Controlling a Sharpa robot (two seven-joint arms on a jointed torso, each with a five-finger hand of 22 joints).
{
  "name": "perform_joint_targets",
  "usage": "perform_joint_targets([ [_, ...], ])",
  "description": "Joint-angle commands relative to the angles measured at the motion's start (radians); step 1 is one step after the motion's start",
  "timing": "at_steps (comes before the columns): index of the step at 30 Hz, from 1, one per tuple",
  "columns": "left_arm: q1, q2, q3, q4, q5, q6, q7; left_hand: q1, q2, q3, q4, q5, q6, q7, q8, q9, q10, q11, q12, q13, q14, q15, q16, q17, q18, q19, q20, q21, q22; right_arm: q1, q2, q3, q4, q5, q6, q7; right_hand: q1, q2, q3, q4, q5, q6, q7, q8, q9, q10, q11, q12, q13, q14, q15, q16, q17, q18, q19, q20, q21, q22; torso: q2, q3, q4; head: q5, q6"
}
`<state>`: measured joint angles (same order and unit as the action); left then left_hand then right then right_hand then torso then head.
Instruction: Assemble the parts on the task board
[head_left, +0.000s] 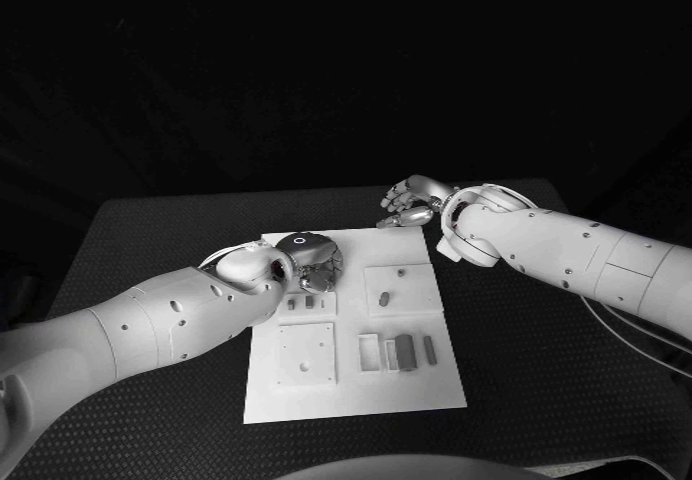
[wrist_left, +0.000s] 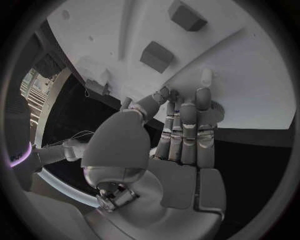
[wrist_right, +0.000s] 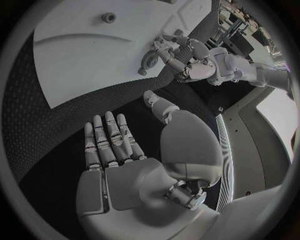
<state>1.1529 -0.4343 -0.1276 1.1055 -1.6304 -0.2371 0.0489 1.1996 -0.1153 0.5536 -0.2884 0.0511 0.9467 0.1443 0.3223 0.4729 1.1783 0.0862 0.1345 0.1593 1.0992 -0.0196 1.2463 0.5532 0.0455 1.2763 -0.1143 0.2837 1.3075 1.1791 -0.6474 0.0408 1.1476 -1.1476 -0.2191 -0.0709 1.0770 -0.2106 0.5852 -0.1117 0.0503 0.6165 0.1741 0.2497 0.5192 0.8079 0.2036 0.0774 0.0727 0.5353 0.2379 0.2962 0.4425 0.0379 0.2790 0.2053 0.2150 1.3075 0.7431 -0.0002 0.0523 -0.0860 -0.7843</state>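
Note:
The white task board (head_left: 361, 385) lies in the middle of the black table. My left hand (head_left: 310, 262) hovers over its far left part, fingers partly bent side by side with fingertips (wrist_left: 187, 100) close to the board and the thumb beside them; I see nothing between them. Two small blocks (wrist_left: 156, 56) stand on the board just beyond those fingers. A small peg (head_left: 384, 297) stands in a raised square, and several oblong parts (head_left: 405, 351) lie lower on the right. My right hand (head_left: 411, 203) is off the board's far right corner, flat and holding nothing (wrist_right: 109, 145).
Black textured table mat (head_left: 534, 350) surrounds the board on all sides. A square plate with holes (head_left: 307, 353) sits at the board's near left. My right forearm (head_left: 562, 250) crosses the table to the right of the board.

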Motion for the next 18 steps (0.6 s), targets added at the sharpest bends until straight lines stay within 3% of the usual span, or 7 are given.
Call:
perform_joint_targets([
  [1, -0.007, 0.001, -0.003, -0.001, -0.008, 0.023, 0.003, 0.000, 0.009, 0.006, 0.001, -0.001, 0.004, 0.000, 0.003, -0.001, 0.008, 0.005, -0.003, 0.001, 0.005, -0.002, 0.005, 0.001, 0.063, 0.006, -0.003, 0.005, 0.026, 0.000, 0.001, 0.000, 0.002, -0.001, 0.000, 0.010, -0.003, 0.009, -0.005, 0.001, -0.001, -0.008, 0.039, 0.005, 0.001, 0.004, 0.002, -0.006, -0.002, -0.003, 0.007, 0.006, 0.001, -0.013, -0.004, -0.001, -0.005, 0.020, 0.000, 0.0009, -0.0004, 0.000, -0.001],
  [18, -0.019, 0.012, -0.009, -0.030, -0.028, 0.038, -0.007, 0.010, 0.008, 0.006, -0.001, -0.001, 0.012, -0.003, 0.005, -0.002, 0.023, -0.002, -0.002, 0.005, 0.012, -0.008, 0.013, 0.004, 0.062, 0.011, -0.007, 0.014, 0.026, 0.000, 0.000, 0.000, 0.003, -0.001, 0.001, 0.010, -0.003, 0.010, -0.006, 0.000, -0.001, -0.008, 0.040, 0.006, 0.001, 0.004, 0.002, -0.006, -0.002, -0.004, 0.008, 0.007, 0.002, -0.013, -0.003, -0.001, -0.006, 0.020, 0.001, 0.0001, -0.0005, -0.005, -0.003],
])
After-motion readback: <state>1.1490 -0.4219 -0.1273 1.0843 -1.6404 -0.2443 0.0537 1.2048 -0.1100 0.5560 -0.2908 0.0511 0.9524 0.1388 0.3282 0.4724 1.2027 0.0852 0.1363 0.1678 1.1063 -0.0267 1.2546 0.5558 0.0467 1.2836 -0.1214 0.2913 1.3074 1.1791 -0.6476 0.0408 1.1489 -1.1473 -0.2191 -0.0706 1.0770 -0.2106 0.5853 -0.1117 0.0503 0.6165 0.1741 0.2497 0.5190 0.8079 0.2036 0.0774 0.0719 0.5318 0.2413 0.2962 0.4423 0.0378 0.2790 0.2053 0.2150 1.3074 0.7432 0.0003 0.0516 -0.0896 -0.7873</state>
